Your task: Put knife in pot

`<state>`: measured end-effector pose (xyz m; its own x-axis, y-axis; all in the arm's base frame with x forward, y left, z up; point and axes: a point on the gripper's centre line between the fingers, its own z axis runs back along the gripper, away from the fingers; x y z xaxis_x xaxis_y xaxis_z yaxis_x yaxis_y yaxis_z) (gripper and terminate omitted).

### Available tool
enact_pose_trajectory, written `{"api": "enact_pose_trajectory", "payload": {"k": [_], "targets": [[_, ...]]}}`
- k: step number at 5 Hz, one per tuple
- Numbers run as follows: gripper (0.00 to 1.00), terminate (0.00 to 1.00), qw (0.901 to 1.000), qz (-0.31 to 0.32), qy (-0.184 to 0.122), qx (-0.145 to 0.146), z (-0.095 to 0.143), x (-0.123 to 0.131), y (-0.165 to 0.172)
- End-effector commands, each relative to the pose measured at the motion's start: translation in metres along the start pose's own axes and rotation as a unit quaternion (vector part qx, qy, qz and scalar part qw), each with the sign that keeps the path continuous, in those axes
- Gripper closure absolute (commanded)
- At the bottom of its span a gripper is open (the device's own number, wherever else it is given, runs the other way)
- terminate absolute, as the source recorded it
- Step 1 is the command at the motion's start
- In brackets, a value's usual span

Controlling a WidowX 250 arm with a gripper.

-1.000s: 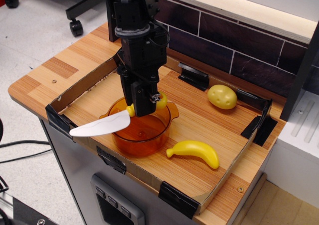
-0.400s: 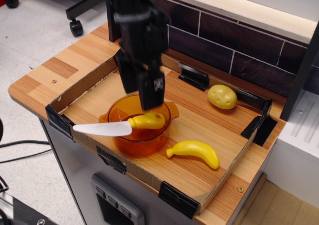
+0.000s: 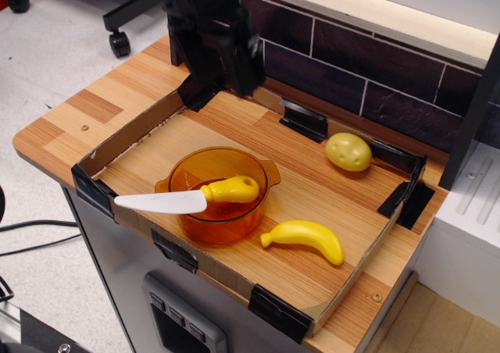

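Note:
The orange translucent pot (image 3: 187, 212) stands at the front left of the cardboard tray. The knife lies across it: its yellow handle (image 3: 232, 189) rests over the pot's inside and on the rim, and the white blade (image 3: 156, 202) sticks out past the left rim. My black gripper (image 3: 226, 76) is raised well above and behind the pot, clear of the knife. It is blurred, holds nothing, and its jaws look apart.
A yellow toy banana (image 3: 305, 238) lies right of the pot near the tray's front wall. A yellow potato-like toy (image 3: 348, 151) sits at the back right. The low cardboard tray wall (image 3: 125, 138) rings the wooden surface. A dark brick backsplash (image 3: 375, 95) stands behind.
My gripper let go of the knife and rose up and back from the pot. The knife dropped to rest across the pot, with the blade over the left rim.

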<state>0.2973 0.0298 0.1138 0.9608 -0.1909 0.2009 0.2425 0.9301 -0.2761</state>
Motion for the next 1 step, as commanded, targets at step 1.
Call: {"api": "enact_pose_trajectory", "payload": {"k": [1], "targets": [[0.00, 1.00, 0.9996, -0.005, -0.026, 0.012, 0.0177, 0.0006, 0.0038]]}}
